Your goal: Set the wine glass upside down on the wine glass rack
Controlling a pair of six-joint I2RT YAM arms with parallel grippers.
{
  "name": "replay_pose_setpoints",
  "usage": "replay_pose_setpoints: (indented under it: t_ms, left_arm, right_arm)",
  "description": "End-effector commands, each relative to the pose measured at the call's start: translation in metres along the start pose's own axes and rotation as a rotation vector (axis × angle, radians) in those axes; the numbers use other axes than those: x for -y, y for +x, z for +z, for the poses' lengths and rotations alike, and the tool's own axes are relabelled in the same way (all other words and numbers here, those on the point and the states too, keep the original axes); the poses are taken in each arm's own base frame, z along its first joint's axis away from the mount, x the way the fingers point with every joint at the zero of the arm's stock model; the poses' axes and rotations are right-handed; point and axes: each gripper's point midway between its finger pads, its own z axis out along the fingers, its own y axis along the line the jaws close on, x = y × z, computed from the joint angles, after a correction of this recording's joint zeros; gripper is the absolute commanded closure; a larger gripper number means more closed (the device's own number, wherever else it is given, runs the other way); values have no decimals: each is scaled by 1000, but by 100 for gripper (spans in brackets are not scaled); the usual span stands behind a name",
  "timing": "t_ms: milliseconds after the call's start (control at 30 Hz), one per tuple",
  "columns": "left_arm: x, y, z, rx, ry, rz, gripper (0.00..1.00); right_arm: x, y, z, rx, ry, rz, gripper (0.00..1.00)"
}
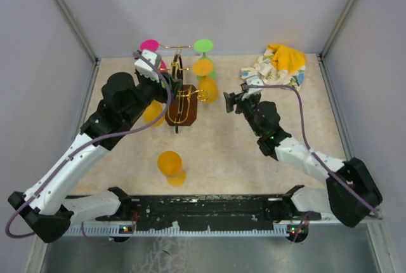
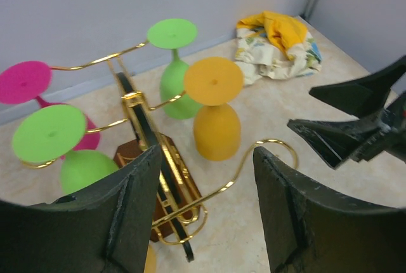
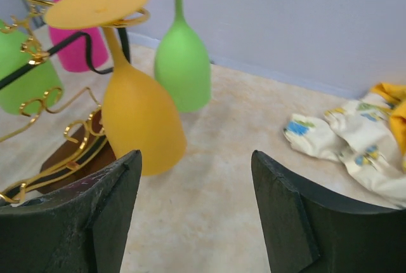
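The wine glass rack [image 1: 181,103] is gold wire on a dark brown base at the table's middle. Pink [image 1: 150,46], green [image 1: 203,46] and orange [image 1: 204,79] glasses hang upside down on it. Another orange wine glass [image 1: 170,164] stands on the table in front of the rack, apart from both grippers. My left gripper [image 1: 163,82] is open and empty just left of the rack; in the left wrist view [image 2: 206,203] a bare gold hook arm [image 2: 254,159] runs between its fingers. My right gripper [image 1: 233,98] is open and empty right of the rack, facing the hung orange glass [image 3: 139,120].
A crumpled yellow and white cloth [image 1: 279,65] lies at the back right, also in the right wrist view [image 3: 355,136]. Grey walls close in the back and sides. An orange glass [image 1: 152,113] shows partly under my left arm.
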Motion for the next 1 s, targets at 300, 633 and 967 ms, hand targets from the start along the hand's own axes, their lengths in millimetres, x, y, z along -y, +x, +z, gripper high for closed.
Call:
replay_pose_setpoints:
  t_ms: [300,633,967]
  left_arm:
    - [98,98,-29,-363,105,109,35]
    - [93,159,-75,-593,-26,-48,36]
    - [88,199,-121,-824,-180,-69,39]
  right_arm:
    - [64,20,-73,-272,345,0,27]
    - [71,28,-95,-396,394,17,23]
    - [68,30,-98,-399,380,42,22]
